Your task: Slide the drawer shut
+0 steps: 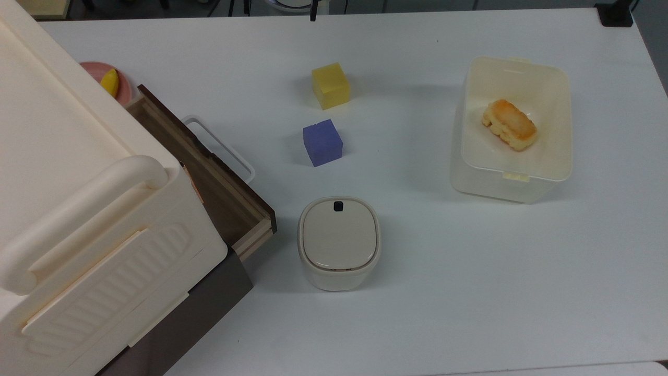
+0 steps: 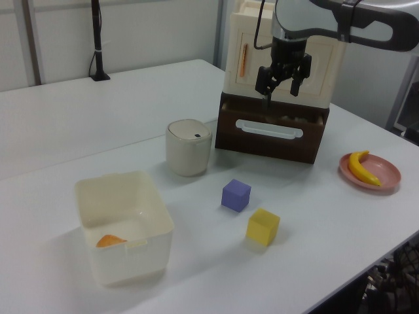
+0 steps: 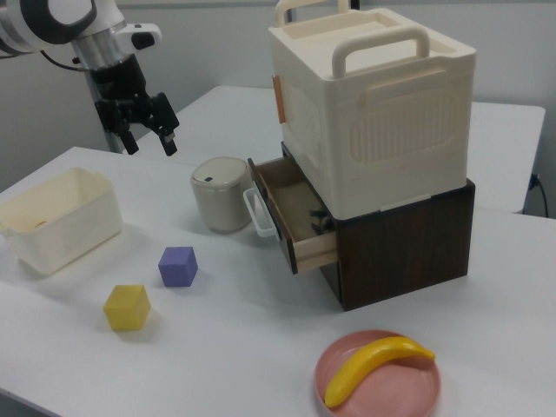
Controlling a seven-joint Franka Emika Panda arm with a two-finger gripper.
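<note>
Top view, drawer: the drawer (image 1: 209, 175) stands pulled out of the cabinet (image 1: 78, 198) at 9 o'clock, its handle (image 1: 222, 146) facing the cubes.
Top view, tub: the tub (image 1: 514, 172) at 3 o'clock holds a piece of bread (image 1: 510, 125); the bin (image 1: 338, 243) is lidded.
Left view, fingers: the gripper (image 2: 283, 82) hangs at 1 o'clock above the drawer front, fingers parted and empty.
Left view, step: I judge it best to drop in front of the handle and push squarely.
Right view, drawer: inside, something dark that I cannot identify.
Right view, plate: the plate (image 3: 408, 395) at 5 o'clock carries a banana (image 3: 373, 365).
</note>
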